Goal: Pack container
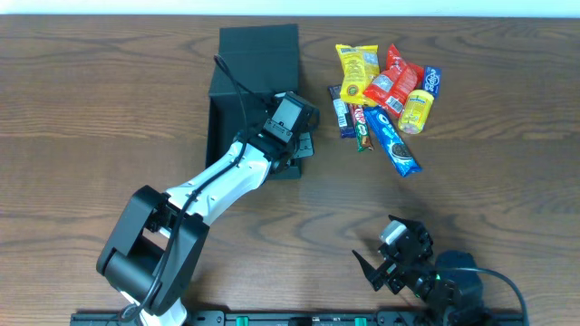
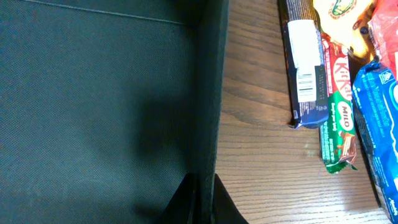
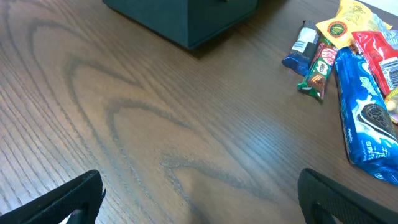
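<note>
the container (image 1: 258,59) is sitting open at the far middle of the counter (image 1: 109,109), with snack packets (image 1: 385,91) lying just to its right. the left fingers (image 2: 179,205) are pinching its right wall. the right fingers (image 3: 68,199) are hanging spread wide near the counter's front edge.

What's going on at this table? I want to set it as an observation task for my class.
A two-armed robot is meant to pack snacks into the container, a dark box with its lid open. The left hand is at the container's right wall, a finger on each side; whether it grips is unclear. The part of the interior in view holds nothing. The snack packets lie on the table to the right of the container. The right hand is open, away from them.
</note>
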Motion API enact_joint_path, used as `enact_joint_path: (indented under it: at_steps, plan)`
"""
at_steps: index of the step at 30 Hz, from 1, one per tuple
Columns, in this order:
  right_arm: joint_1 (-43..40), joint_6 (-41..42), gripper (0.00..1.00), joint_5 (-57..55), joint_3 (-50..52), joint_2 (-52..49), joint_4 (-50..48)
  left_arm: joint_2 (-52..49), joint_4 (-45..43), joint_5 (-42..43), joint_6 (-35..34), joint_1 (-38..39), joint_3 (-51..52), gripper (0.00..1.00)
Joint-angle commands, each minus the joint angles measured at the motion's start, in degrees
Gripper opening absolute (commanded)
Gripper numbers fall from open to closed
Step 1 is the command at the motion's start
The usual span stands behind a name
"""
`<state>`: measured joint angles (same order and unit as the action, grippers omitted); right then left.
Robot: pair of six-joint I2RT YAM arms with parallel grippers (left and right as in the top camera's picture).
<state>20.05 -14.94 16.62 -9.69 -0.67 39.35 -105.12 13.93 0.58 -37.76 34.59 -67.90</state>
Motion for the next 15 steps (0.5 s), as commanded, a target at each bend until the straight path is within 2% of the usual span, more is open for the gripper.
enact_joint_path:
  at_steps: [1, 15]
  plan:
    - [0.7, 0.8, 0.99, -0.1, 0.2, 0.3, 0.1, -0.6, 0.2, -0.4, -2.5, 0.3, -0.7, 0.06]
    - [0.7, 0.8, 0.99, -0.1, 0.2, 0.3, 0.1, -0.6, 0.1, -0.6, 4.4, 0.4, -0.7, 0.07]
